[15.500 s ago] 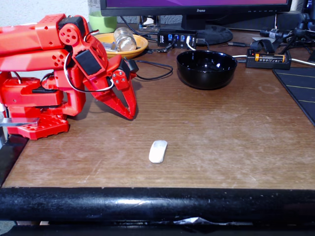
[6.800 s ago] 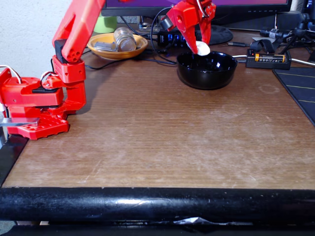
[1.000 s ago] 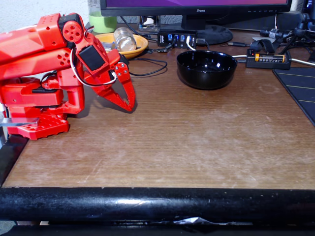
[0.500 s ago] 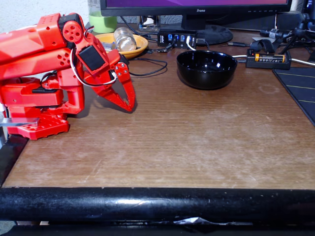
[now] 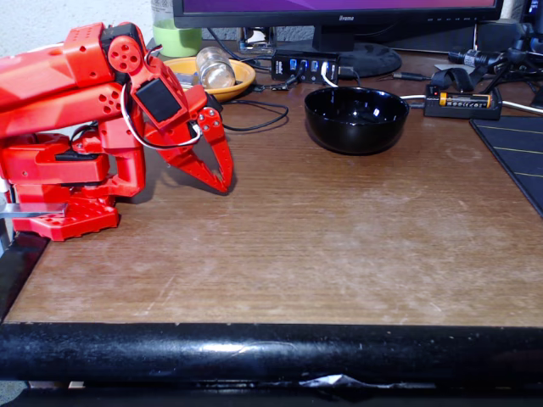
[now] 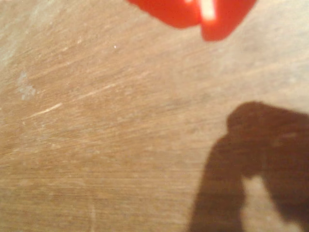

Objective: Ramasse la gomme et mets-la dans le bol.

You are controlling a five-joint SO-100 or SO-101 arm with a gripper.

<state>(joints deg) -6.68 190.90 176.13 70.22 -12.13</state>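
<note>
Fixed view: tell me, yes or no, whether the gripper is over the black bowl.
No. The gripper hangs closed and low over the table beside the arm's base, well left of the black bowl.

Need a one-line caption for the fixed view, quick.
Red arm folded at rest, gripper shut and empty, beside the black bowl.

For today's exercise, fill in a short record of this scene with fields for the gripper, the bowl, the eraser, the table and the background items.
gripper: red, fingertips together, empty, low over the table beside the arm's base
bowl: glossy black, upright, toward the back of the table; its inside is hidden in the fixed view
eraser: cannot be located
table: worn brown wood
background: orange dish holding a glass jar
</note>
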